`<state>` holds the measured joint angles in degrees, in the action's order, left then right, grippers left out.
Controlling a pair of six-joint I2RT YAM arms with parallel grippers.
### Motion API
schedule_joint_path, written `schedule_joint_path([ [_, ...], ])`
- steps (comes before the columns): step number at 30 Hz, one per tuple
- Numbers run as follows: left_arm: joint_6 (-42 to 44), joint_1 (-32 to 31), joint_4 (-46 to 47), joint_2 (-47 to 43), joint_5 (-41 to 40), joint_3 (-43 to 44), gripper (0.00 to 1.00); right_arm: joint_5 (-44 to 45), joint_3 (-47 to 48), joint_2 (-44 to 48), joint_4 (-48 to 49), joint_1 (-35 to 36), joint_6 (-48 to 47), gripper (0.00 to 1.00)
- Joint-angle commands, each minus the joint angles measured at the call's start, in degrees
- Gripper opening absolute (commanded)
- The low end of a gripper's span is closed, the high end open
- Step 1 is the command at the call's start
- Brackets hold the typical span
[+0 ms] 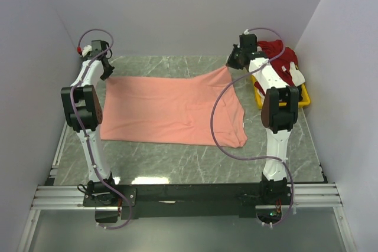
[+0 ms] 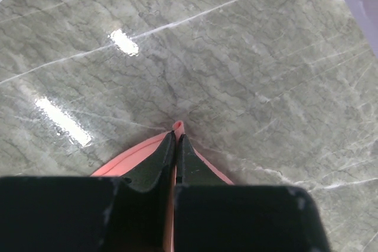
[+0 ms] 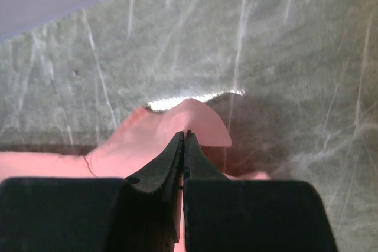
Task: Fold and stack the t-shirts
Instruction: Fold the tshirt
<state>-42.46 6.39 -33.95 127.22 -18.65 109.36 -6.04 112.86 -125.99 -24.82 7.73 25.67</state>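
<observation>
A salmon-pink t-shirt (image 1: 171, 110) lies spread across the marble table. My left gripper (image 1: 107, 70) is shut on its far left corner (image 2: 177, 127), low by the table. My right gripper (image 1: 232, 62) is shut on its far right corner (image 3: 201, 123) and holds that corner lifted above the table. A dark red t-shirt with white parts (image 1: 282, 58) lies heaped in the yellow tray (image 1: 304, 100) at the far right. No dark blue-black cloth shows.
Purple walls close in the table (image 1: 177, 157) at the back and both sides. The tray sits against the right wall, just right of my right arm. A metal rail (image 1: 189, 196) runs along the near edge.
</observation>
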Motion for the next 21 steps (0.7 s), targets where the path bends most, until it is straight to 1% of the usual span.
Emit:
schedule_joint_path([
  [1,0.6,0.4,2.5,-3.0,0.4,0.3,0.00,0.6,-4.3,5.2,2.2,-0.6,-0.4,0.00],
  [4,0.0,0.4,2.9,-5.1,-0.1,-2.6,0.01,0.2,-12.1,9.6,5.2,-0.5,0.6,0.00],
  [5,-0.1,0.4,3.8,-6.4,-0.1,-4.8,0.01,0.2,-15.6,10.7,5.7,-0.4,0.8,0.00],
  [11,-0.7,0.6,7.0,-12.6,0.0,-13.2,0.01,0.2,-28.6,20.8,10.2,0.0,2.7,0.00],
  [16,-1.4,0.9,7.7,-15.9,0.8,-17.1,0.01,1.8,-34.7,26.5,10.5,1.1,3.7,0.00],
  [21,-1.8,1.1,10.0,-20.4,2.1,-23.7,0.01,2.5,-42.1,31.8,11.3,2.3,4.4,0.00],
])
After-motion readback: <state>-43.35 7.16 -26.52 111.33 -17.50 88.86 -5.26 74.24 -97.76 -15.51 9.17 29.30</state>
